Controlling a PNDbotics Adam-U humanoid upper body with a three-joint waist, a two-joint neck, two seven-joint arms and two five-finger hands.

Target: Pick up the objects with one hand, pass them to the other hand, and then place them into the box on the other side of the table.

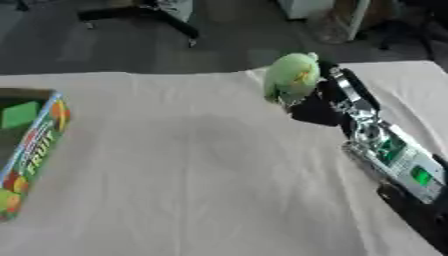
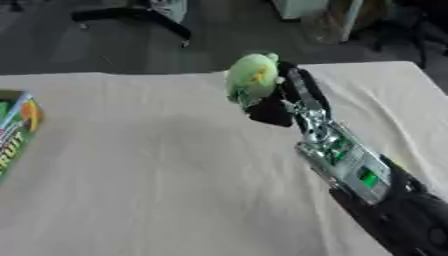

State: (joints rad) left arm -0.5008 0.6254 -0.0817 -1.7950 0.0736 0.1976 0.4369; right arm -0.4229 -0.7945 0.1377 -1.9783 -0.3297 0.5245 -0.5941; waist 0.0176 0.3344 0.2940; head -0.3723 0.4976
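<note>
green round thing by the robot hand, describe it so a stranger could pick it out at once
On the cloth-covered table, follow the right arm to the far edge. The right robot hand holds a pale green round object with an orange patch. It is held up, unlike the fruit-printed box at the left.

We are looking down at a bench (image 1: 192, 190) covered in a pale, slightly wrinkled cloth (image 2: 157, 165). Beyond its far edge we are seeing a dark floor (image 1: 105, 50) and black legs of a stand (image 1: 166, 20).
</note>
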